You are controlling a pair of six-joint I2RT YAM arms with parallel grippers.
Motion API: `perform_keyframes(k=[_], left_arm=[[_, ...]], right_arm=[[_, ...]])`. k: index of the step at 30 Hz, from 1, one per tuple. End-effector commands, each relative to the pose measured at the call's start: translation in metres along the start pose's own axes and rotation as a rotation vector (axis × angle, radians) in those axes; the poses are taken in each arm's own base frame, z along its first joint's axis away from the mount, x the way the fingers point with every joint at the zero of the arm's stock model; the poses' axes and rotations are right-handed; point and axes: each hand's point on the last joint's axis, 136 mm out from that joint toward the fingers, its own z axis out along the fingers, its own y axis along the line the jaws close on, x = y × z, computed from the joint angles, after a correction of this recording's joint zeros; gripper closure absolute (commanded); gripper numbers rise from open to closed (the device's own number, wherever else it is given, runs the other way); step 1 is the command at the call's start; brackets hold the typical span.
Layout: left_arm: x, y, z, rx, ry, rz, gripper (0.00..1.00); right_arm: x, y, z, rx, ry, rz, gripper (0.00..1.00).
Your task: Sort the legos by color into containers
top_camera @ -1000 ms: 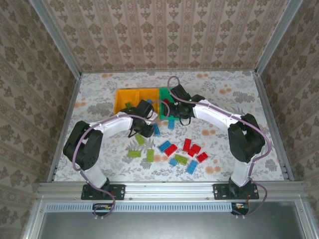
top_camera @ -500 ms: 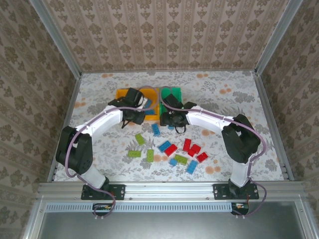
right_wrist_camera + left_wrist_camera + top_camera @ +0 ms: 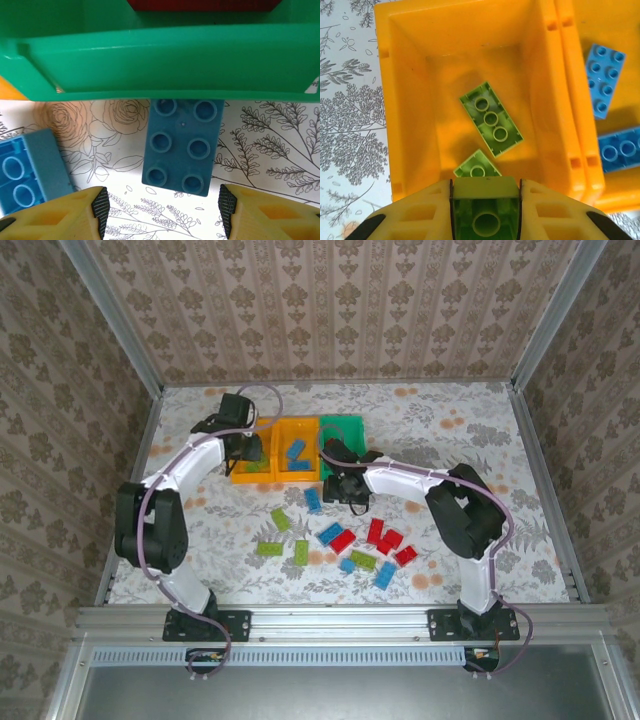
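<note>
My left gripper [image 3: 485, 189] is shut on a lime green lego [image 3: 485, 212] and hangs over the left orange-yellow container [image 3: 410, 100], where two lime legos [image 3: 491, 119] lie upside down. In the top view, the left gripper [image 3: 243, 443] is above that container [image 3: 237, 473]. The middle orange-yellow container [image 3: 297, 472] holds blue legos [image 3: 604, 80]. My right gripper [image 3: 160, 206] is open and low over the table, with a blue lego [image 3: 182, 146] lying just beyond its fingertips against the green container [image 3: 160, 60]. In the top view, the right gripper [image 3: 346, 490] is at the green container [image 3: 343, 423].
A second blue lego [image 3: 31, 170] lies left of my right gripper. A red lego [image 3: 200, 4] shows inside the green bin. Several loose legos are scattered in front of the bins, among them red [image 3: 342, 540], green [image 3: 269, 548] and blue [image 3: 384, 575].
My left arm has swung from the middle of the table back and left to the left orange bin, carrying the green lego. My right gripper has come from over the green bin down to the table in front.
</note>
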Motion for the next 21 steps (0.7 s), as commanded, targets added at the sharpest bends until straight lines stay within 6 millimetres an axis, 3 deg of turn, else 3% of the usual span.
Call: perform_keyframes(k=[1,6,14,21], left_arm=[[-0.011,0.002,0.011,0.013,-0.008,-0.051,0.72],[-0.014,0.002,0.024,0.019,0.011,-0.081,0.69],[-0.011,0.005,0.037,0.009,0.050,-0.136,0.62],[-0.008,0.004,0.033,0.017,0.052,-0.162,0.41]], right_arm=[[-0.006,0.002,0.002,0.032,-0.016,0.010,0.37],[-0.001,-0.009,0.010,0.098,0.009,-0.006,0.38],[0.001,-0.018,0.019,0.142,0.010,-0.027,0.54],[0.003,-0.019,0.014,0.135,0.005,-0.035,0.65]])
